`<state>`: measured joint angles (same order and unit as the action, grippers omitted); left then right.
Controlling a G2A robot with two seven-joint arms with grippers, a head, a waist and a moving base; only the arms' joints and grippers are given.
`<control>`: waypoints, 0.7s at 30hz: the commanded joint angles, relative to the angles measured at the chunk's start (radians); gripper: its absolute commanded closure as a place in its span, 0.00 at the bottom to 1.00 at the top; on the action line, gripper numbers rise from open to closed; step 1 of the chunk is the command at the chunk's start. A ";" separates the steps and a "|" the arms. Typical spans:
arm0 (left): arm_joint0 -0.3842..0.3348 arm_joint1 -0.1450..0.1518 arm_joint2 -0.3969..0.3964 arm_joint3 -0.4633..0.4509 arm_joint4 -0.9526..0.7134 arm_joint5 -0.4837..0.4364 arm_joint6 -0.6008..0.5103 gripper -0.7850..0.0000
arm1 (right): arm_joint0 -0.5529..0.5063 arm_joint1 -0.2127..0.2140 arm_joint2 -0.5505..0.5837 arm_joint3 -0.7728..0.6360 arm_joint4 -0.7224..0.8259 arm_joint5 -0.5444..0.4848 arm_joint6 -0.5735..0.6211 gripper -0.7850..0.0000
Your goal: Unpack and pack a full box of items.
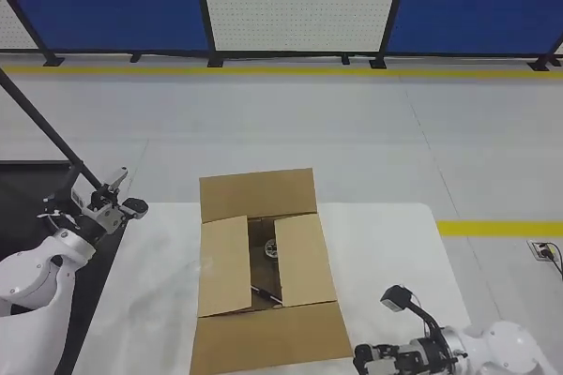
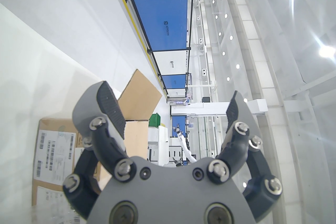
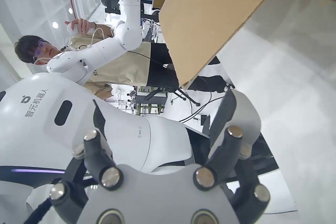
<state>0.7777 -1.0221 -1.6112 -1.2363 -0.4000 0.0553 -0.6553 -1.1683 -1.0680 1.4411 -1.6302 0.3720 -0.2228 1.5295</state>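
The left gripper point(image 2: 170, 101) was spread wide, its ribbed pads point(image 2: 110, 104) far from each other and nothing between them. In the top view it hung at the far left corner of the white table point(image 1: 385, 253), well apart from the cardboard box point(image 1: 223, 267). From its own wrist view one side of the box with a printed label point(image 2: 52, 151) was seen, and one raised flap point(image 2: 139, 96). The right gripper point(image 1: 366, 359) was also open and empty. One finger point(image 3: 233, 114) stood out to the side, just under the corner of a brown flap point(image 3: 218, 12). This gripper was at the near edge of the table, just beside the right corner of the near flap point(image 1: 272, 337), which lay turned outward. The box stood in the middle of the table. Its far flap point(image 1: 258, 194) was open, and the two side flaps were folded partly over the opening. In the dark gap between them a small round item point(image 1: 271, 247) and a thin dark stick-like item point(image 1: 267, 294) lay inside the box.
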 commanded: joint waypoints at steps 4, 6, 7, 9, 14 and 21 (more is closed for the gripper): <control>0.000 0.000 0.000 0.000 0.000 0.000 0.000 0.00 | 0.000 0.000 0.002 0.000 -0.002 0.001 0.000 0.00; 0.000 0.000 0.000 0.000 0.000 0.000 0.000 0.00 | 0.000 0.000 0.002 0.000 -0.002 0.001 0.000 0.00; 0.002 0.000 0.002 0.004 0.004 0.000 0.005 0.00 | -0.002 -0.001 -0.002 -0.003 -0.002 0.003 -0.006 0.00; -0.008 -0.002 0.019 0.029 0.013 -0.002 0.014 0.00 | 0.000 -0.002 -0.032 -0.024 -0.023 0.018 -0.028 0.00; -0.140 -0.013 0.101 0.201 0.055 -0.065 -0.024 0.00 | 0.046 -0.008 -0.110 -0.017 -0.007 0.038 -0.027 0.00; -0.313 -0.057 0.266 0.439 0.104 -0.204 -0.057 0.00 | 0.095 -0.021 -0.198 0.012 0.085 0.000 -0.033 0.00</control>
<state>0.4903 -1.0722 -1.3695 -0.8351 -0.2967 -0.1323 -0.7013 -1.0782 -1.0884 1.2503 -1.6223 0.4466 -0.2188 1.4954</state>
